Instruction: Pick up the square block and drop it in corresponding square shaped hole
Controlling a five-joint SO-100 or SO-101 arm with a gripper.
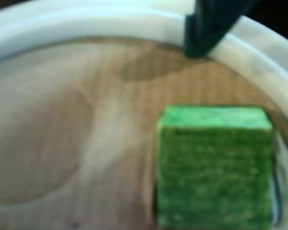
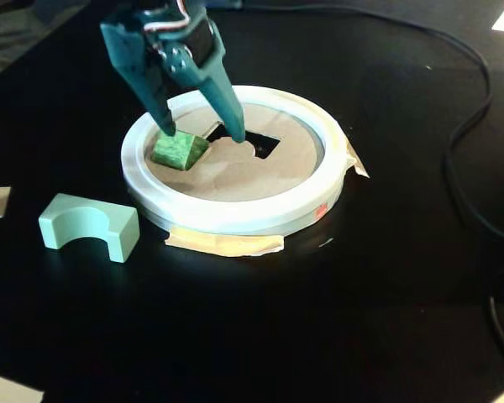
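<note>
The green square block (image 2: 178, 151) lies on the brown cardboard disc (image 2: 235, 180) inside the white ring (image 2: 235, 220), at the ring's left side. My teal gripper (image 2: 202, 133) is open above the disc. Its left fingertip (image 2: 166, 130) stands at the block's far left edge, and its right fingertip is over the dark square hole (image 2: 267, 145). In the wrist view the block (image 1: 213, 167) fills the lower right, free on the cardboard (image 1: 62, 143), and one dark finger (image 1: 201, 36) shows at the top against the ring (image 1: 86, 28). The hole is out of the wrist view.
A mint green arch block (image 2: 88, 225) stands on the black table left of the ring. Masking tape (image 2: 227, 243) holds the ring's front edge. A black cable (image 2: 470, 126) runs along the right side. Small paper scraps lie at the table's edges.
</note>
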